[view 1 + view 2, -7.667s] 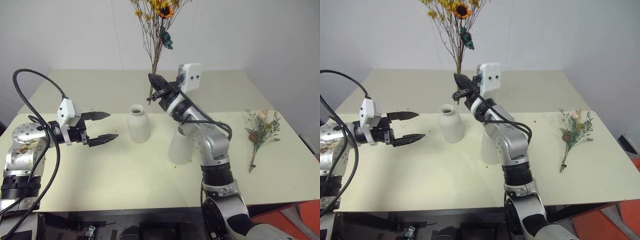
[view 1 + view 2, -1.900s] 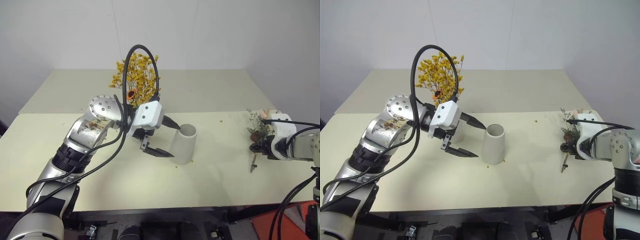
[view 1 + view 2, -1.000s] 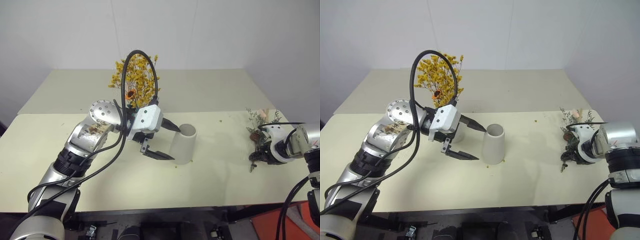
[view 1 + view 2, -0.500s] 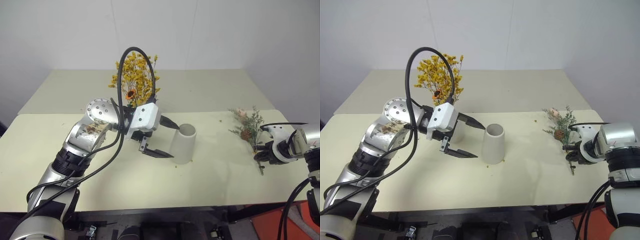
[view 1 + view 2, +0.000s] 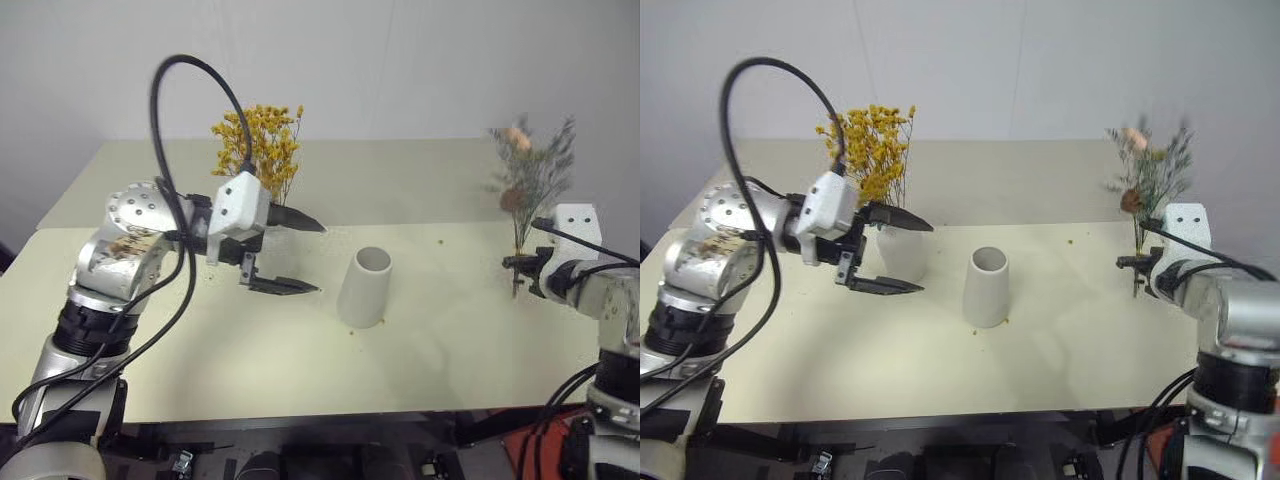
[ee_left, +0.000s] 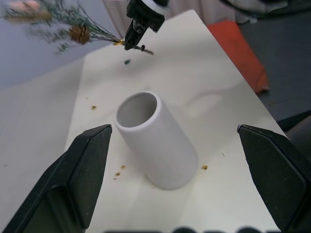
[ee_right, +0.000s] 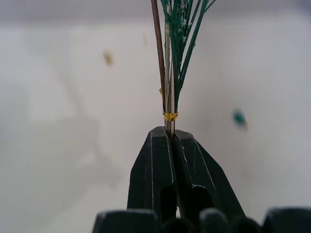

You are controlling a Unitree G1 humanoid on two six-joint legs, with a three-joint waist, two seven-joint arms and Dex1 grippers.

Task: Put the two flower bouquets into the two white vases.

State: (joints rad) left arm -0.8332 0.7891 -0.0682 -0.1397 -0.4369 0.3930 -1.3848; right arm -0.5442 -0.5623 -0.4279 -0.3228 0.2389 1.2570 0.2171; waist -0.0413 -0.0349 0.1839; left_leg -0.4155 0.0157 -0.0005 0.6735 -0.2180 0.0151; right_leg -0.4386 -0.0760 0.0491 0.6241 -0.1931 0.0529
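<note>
**Right wrist view: green bouquet pinched and held upright**

Right wrist view shows the right gripper (image 7: 170, 133) with its two black fingers pressed together on the thin stems of the grey-green bouquet (image 5: 533, 172), just below a small yellow tie. From the head camera, that bouquet stands upright in the air over the right edge of the table (image 5: 440, 330), its pink and brown bits at the top.

Nearer the middle of the table stands the wide-mouthed vase (image 5: 364, 288), upright and empty, with a few crumbs scattered at its base. The left gripper (image 5: 292, 254) hangs just to its left, fingers spread wide and holding nothing, pointing toward the vase without touching it.

Behind the left gripper stands the narrow-necked vase (image 5: 902, 252), partly hidden by the fingers, with the yellow bouquet (image 5: 257, 147) rising out of it. Beyond lies the far part of the table and a plain wall.
</note>
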